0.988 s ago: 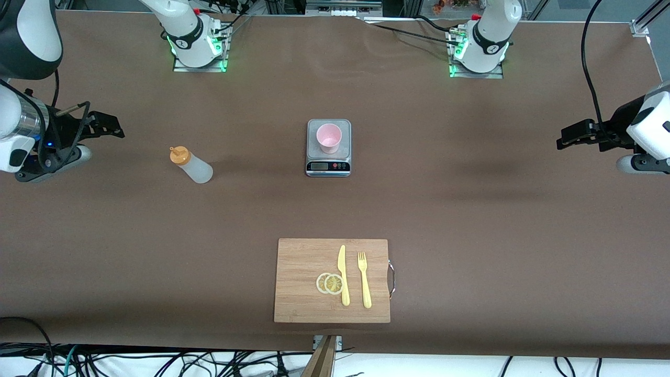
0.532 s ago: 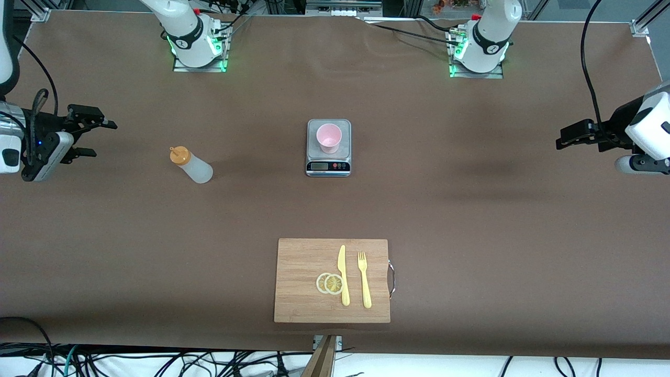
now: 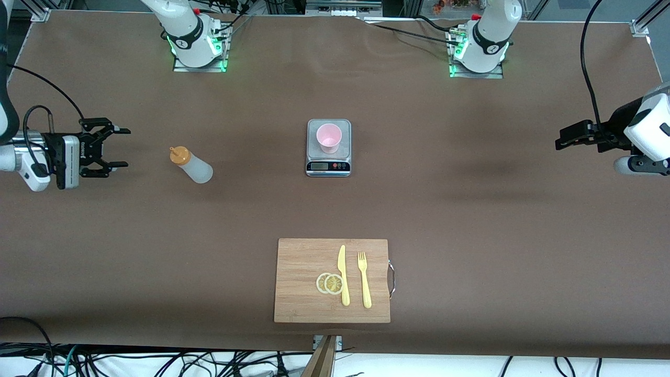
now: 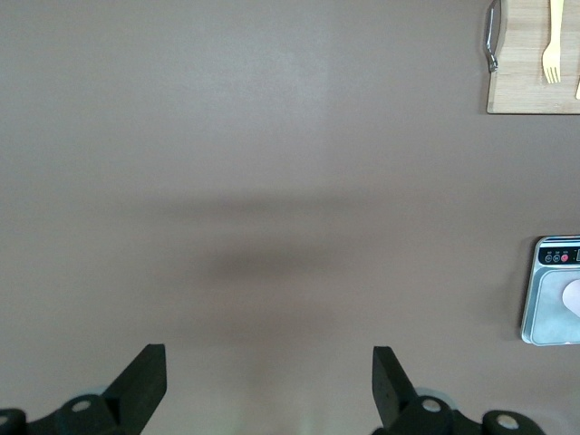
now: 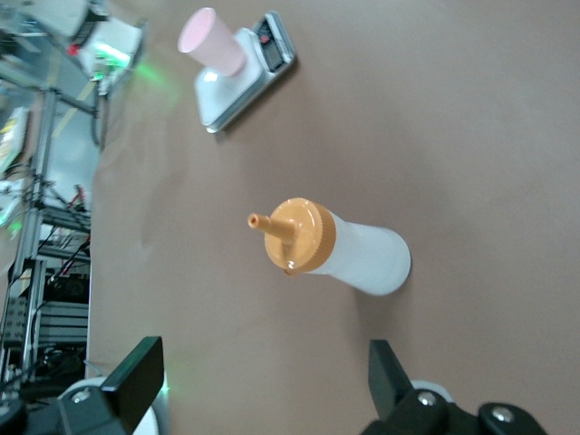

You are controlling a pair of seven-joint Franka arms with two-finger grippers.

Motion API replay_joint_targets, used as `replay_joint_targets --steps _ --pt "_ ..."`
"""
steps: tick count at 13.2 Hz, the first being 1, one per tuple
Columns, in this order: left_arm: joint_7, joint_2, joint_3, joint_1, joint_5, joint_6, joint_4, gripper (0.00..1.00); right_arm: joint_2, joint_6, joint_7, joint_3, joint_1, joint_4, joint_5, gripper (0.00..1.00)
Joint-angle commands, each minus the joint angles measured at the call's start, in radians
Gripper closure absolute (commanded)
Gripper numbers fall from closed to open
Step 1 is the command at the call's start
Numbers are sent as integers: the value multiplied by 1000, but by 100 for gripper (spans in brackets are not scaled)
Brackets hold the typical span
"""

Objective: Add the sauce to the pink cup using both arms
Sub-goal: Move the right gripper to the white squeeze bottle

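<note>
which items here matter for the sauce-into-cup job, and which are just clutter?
Job:
- sauce bottle, standing toward the right arm's end of the table
- pink cup, on the scale
- right gripper, open, beside the bottle
- left gripper, open, waiting at its end of the table

Lying about:
- cutting board, nearer the front camera
- on it: knife, fork, lemon slices

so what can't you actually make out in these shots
- Scale display: the small grey kitchen scale under the pale pink plastic cup has readout digits too small to read in the front view.
- Sauce level: the translucent whitish squeeze bottle with orange cap looks cloudy in every view.
- Left tool: front view shows it side-on, hiding its finger gap.
- Wooden cutting board: cut off by the left wrist view's edge.
</note>
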Motion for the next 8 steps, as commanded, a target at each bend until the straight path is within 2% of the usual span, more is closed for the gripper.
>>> replay_joint_targets --steps 1,6,8 --pt "21 11 -4 4 15 -19 23 0 106 -32 -247 5 -42 14 118 0" --pt "21 11 -4 4 15 -19 23 0 276 -32 -592 5 -53 19 289 1" --pt "19 11 -4 4 15 -19 23 0 312 -34 -689 15 -50 19 344 1"
